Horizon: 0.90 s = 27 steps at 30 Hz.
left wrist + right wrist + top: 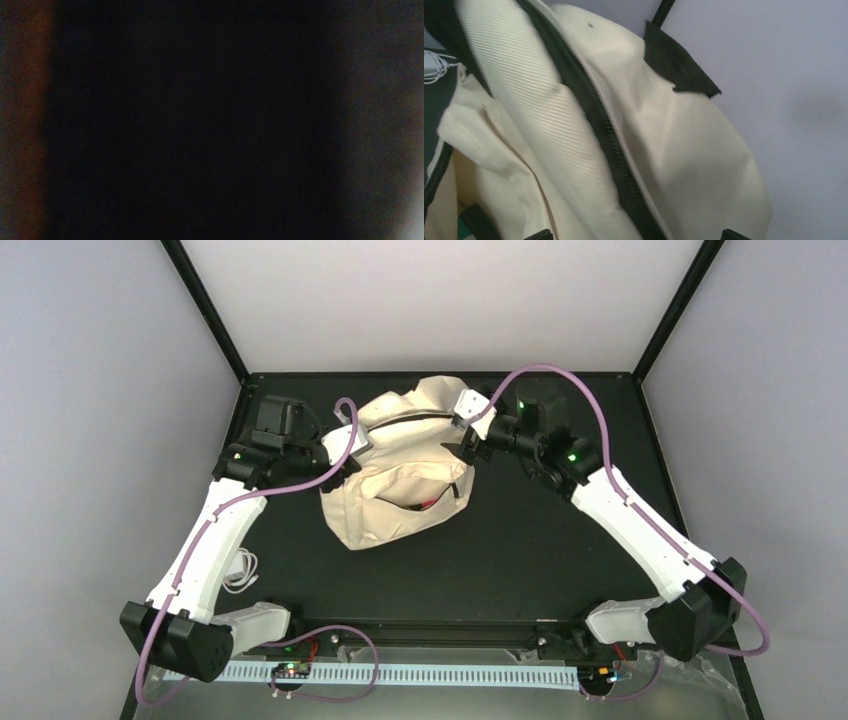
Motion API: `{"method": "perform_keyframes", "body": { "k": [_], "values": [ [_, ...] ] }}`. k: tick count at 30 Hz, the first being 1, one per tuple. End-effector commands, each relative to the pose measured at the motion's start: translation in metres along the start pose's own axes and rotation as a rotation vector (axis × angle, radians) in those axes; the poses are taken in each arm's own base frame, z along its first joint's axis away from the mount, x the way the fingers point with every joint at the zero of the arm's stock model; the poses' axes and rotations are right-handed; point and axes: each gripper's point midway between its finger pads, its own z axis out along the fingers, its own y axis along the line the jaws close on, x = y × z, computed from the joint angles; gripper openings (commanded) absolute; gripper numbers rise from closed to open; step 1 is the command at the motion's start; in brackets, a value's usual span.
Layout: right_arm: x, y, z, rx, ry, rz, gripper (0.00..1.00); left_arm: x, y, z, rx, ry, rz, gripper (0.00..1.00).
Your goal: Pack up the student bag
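The student bag (395, 490) is a cream fabric backpack slumped in the middle of the black table. Its front pocket gapes and something red (428, 505) shows inside. My left gripper (352, 445) is shut at the bag's upper left edge, with the fabric bunched at its tip. The left wrist view is almost wholly dark. My right gripper (462, 447) stands open against the bag's upper right side. In the right wrist view the bag (694, 150) fills the left and middle of the frame, and its dark zipper (599, 125) runs down between the two spread fingertips (540, 235) without either one touching it.
A white cable (240, 570) lies coiled on the table by the left arm and also shows as the cable (436, 65) in the right wrist view. A black strap patch (676, 65) sits on the bag's top. Grey walls close in the table.
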Motion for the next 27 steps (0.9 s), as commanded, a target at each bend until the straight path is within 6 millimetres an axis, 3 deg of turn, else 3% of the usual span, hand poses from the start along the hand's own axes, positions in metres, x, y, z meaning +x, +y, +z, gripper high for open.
{"method": "perform_keyframes", "body": {
  "k": [1, 5, 11, 13, 14, 17, 18, 23, 27],
  "values": [
    [-0.007, -0.014, 0.004, 0.004, -0.011, -0.053, 0.83, 0.002, 0.002, -0.003, -0.013, 0.016, 0.025, 0.02],
    [-0.004, -0.010, 0.012, -0.044, -0.002, -0.051, 0.56, 0.003, 0.001, -0.002, -0.010, 0.021, 0.024, 0.02],
    [-0.005, -0.007, 0.011, -0.058, -0.010, -0.023, 0.04, 0.001, 0.001, -0.003, -0.002, 0.022, 0.012, 0.02],
    [-0.006, -0.007, 0.009, -0.055, -0.008, 0.006, 0.02, 0.001, 0.004, -0.003, -0.012, 0.031, -0.005, 0.10],
    [-0.006, -0.008, 0.009, -0.054, -0.006, 0.022, 0.01, 0.001, 0.006, -0.004, -0.023, 0.039, -0.015, 0.22],
    [-0.005, -0.011, 0.009, -0.033, 0.004, 0.068, 0.01, 0.000, 0.015, -0.011, -0.072, 0.070, -0.054, 0.88],
    [-0.004, -0.012, 0.009, -0.024, 0.008, 0.077, 0.01, 0.000, 0.016, -0.015, -0.082, 0.084, -0.062, 0.98],
    [0.001, -0.024, 0.013, 0.034, 0.028, 0.119, 0.01, 0.015, 0.034, -0.038, -0.179, 0.218, -0.139, 0.99],
    [0.007, -0.034, 0.022, 0.069, 0.059, 0.146, 0.01, 0.050, 0.048, -0.064, -0.224, 0.337, -0.284, 0.99]
  ]
}}
